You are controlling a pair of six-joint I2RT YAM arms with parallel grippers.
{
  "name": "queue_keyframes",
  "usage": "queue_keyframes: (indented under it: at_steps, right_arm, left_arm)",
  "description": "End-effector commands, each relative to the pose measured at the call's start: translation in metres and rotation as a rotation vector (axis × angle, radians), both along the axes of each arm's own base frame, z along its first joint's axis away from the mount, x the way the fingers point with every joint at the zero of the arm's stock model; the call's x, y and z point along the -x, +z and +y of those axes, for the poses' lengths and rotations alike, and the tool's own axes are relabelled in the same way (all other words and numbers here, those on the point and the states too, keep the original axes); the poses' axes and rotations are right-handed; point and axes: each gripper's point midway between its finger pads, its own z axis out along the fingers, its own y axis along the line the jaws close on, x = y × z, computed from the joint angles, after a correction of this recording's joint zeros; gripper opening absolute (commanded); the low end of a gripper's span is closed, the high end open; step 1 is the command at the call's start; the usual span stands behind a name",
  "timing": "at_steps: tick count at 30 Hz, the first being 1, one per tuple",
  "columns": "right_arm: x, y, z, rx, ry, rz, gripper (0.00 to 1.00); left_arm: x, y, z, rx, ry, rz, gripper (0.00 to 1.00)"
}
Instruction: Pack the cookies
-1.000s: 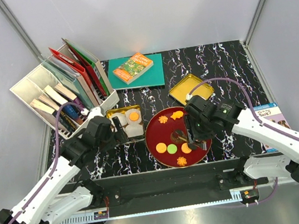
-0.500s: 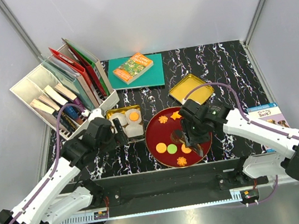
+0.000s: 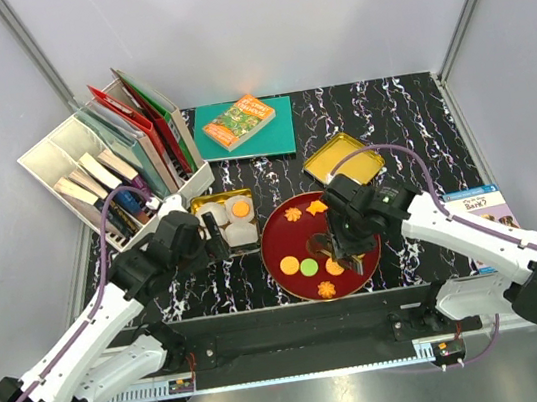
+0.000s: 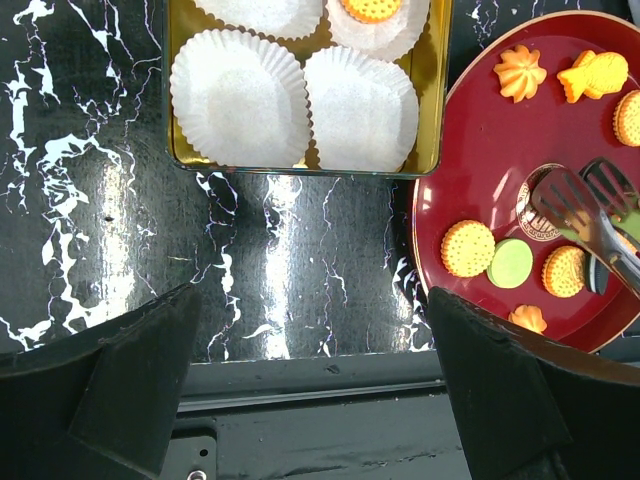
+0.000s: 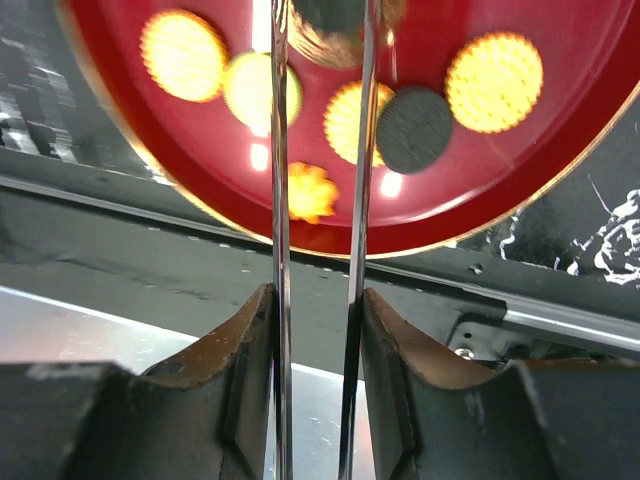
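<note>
Most of the cookies (image 4: 468, 248) lie on the red plate (image 4: 480, 140): round orange ones, a green one, a dark one and orange flower shapes. One orange cookie (image 3: 240, 208) sits in a paper cup (image 4: 405, 25) inside the gold tin (image 4: 432, 100), just beside the plate. The right gripper (image 5: 315, 320) squeezes a pair of metal tongs (image 4: 578, 208), and their tips are over the middle of the plate. The left gripper (image 4: 315, 400) is wide open with nothing in it, near the tin
</note>
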Motion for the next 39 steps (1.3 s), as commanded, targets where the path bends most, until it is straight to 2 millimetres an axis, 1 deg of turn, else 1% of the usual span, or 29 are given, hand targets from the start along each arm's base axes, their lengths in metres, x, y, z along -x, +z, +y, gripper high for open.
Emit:
queue_keyframes:
  at_steps: [1, 2, 4, 5, 9, 10, 11, 13, 15, 16, 17, 19, 21, 22, 23, 24, 25, 26, 28, 34, 39]
  right_arm:
    - [-0.021, 0.053, 0.024, -0.107, 0.018, -0.117, 0.35]
    - [-0.027, 0.067, 0.03, -0.129, 0.019, -0.14, 0.35]
    - [-0.032, 0.078, 0.035, -0.138, 0.035, -0.163, 0.35]
    - [-0.038, 0.088, 0.042, -0.152, 0.042, -0.18, 0.34]
    - [-0.049, 0.103, 0.054, -0.161, 0.081, -0.21, 0.33]
    - [-0.052, 0.105, 0.057, -0.162, 0.086, -0.217, 0.33]
    - [-0.058, 0.111, 0.063, -0.17, 0.092, -0.229, 0.33]
    - [-0.065, 0.115, 0.072, -0.179, 0.111, -0.245, 0.33]
    - [-0.076, 0.12, 0.088, -0.199, 0.136, -0.258, 0.33]
    - [-0.077, 0.12, 0.095, -0.213, 0.153, -0.248, 0.33]
    - [-0.084, 0.12, 0.104, -0.214, 0.161, -0.252, 0.33]
    - [-0.088, 0.122, 0.119, -0.245, 0.193, -0.246, 0.32]
    - [-0.096, 0.118, 0.133, -0.251, 0.218, -0.241, 0.32]
    - [-0.099, 0.11, 0.139, -0.241, 0.227, -0.225, 0.32]
    - [-0.102, 0.114, 0.145, -0.252, 0.241, -0.237, 0.32]
    - [-0.103, 0.112, 0.15, -0.259, 0.253, -0.228, 0.32]
    - [-0.105, 0.103, 0.157, -0.25, 0.263, -0.211, 0.32]
    - [-0.107, 0.106, 0.162, -0.258, 0.278, -0.218, 0.32]
    - [-0.113, 0.101, 0.173, -0.26, 0.295, -0.207, 0.32]
    - [-0.122, 0.091, 0.196, -0.272, 0.338, -0.191, 0.32]
    - [-0.126, 0.085, 0.21, -0.284, 0.361, -0.175, 0.32]
  left_arm:
    - [-0.002, 0.005, -0.004, 0.026, -0.015, -0.03, 0.99]
    - [-0.002, 0.006, -0.003, 0.024, -0.013, -0.031, 0.99]
    - [-0.002, 0.009, -0.001, 0.024, -0.007, -0.041, 0.99]
    - [-0.003, 0.011, 0.0, 0.022, -0.002, -0.047, 0.99]
    - [-0.002, 0.019, 0.007, 0.01, 0.02, -0.064, 0.99]
    - [-0.003, 0.024, 0.01, 0.011, 0.036, -0.081, 0.99]
    - [-0.003, 0.027, 0.012, 0.013, 0.046, -0.089, 0.99]
    - [-0.003, 0.033, 0.019, 0.017, 0.076, -0.112, 0.99]
    - [-0.001, 0.037, 0.024, 0.021, 0.102, -0.122, 0.99]
    - [-0.001, 0.04, 0.028, 0.023, 0.119, -0.138, 0.99]
    - [0.001, 0.039, 0.032, 0.013, 0.128, -0.134, 0.99]
    - [0.003, 0.04, 0.037, 0.012, 0.149, -0.142, 0.99]
    - [0.008, 0.039, 0.044, 0.004, 0.166, -0.135, 0.99]
    - [0.009, 0.039, 0.045, 0.004, 0.172, -0.137, 0.99]
    - [0.012, 0.037, 0.048, -0.004, 0.174, -0.129, 0.99]
    - [0.014, 0.037, 0.05, 0.003, 0.182, -0.131, 0.99]
    - [0.015, 0.037, 0.051, 0.003, 0.185, -0.132, 0.99]
    - [0.017, 0.036, 0.053, 0.0, 0.188, -0.13, 0.99]
    - [0.019, 0.039, 0.054, 0.014, 0.191, -0.137, 0.99]
    - [0.02, 0.039, 0.055, 0.02, 0.19, -0.136, 0.99]
    - [0.02, 0.038, 0.054, 0.014, 0.185, -0.128, 0.99]
